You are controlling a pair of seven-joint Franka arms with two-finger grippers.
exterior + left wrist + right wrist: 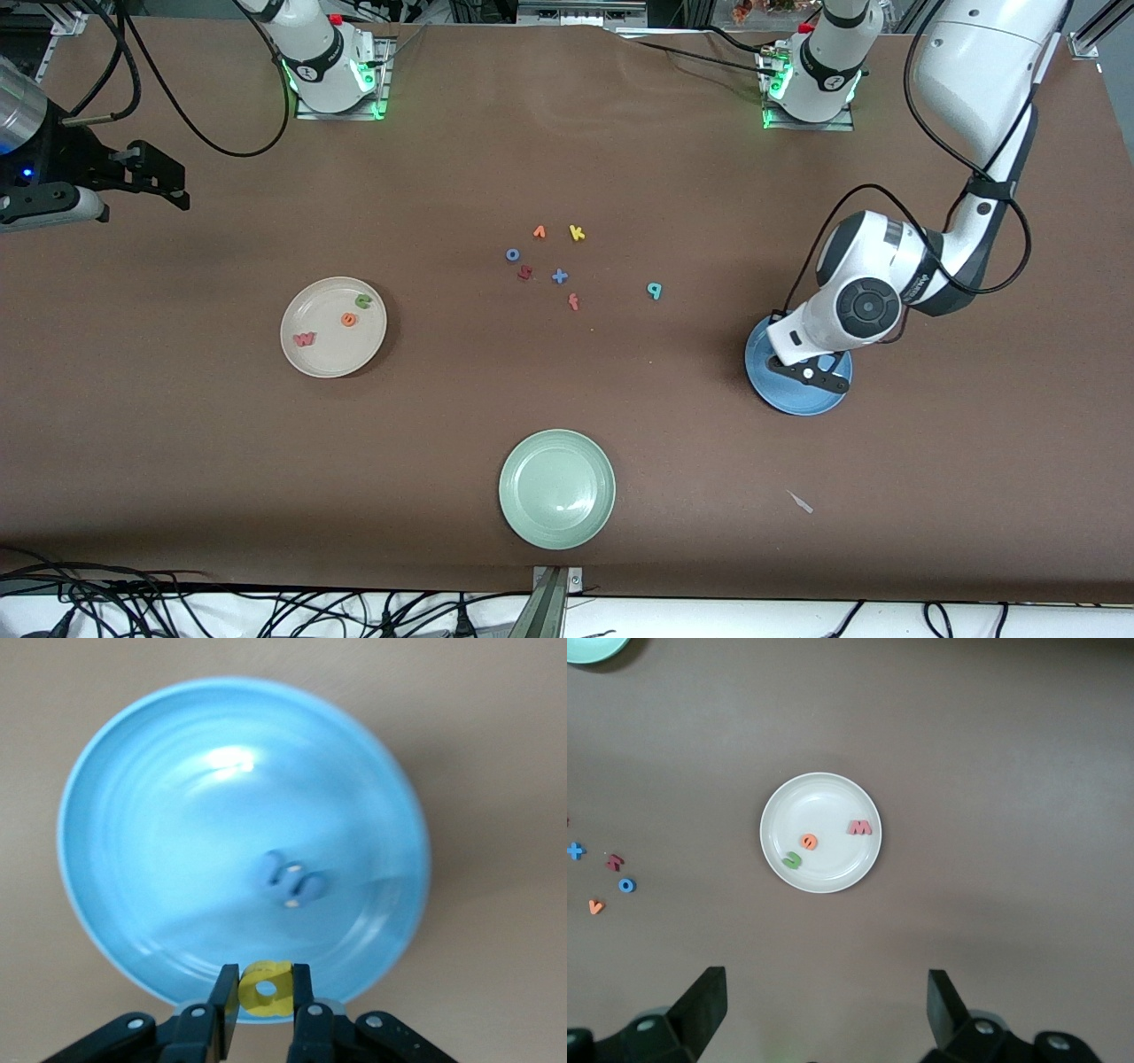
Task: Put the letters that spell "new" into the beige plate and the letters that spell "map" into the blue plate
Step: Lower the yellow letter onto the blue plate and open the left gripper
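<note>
My left gripper (266,981) is shut on the yellow a (266,989) and hangs over the blue plate (168,833) (791,400). The blue m (291,881) lies in that plate. The teal p (654,290) lies on the table between the letter cluster and the blue plate. The beige plate (321,354) (824,802) holds the pinkish-red w (305,338) (860,827), the orange e (349,319) (809,842) and the green n (363,301) (792,861). My right gripper (155,177) (824,1001) waits open and holds nothing, high over the right arm's end of the table.
Loose letters lie mid-table: an orange v (539,232), a yellow k (577,233), a blue o (512,255), a dark red letter (524,273), a blue plus (559,276) and a red f (573,302). A pale green plate (556,523) sits nearest the front camera.
</note>
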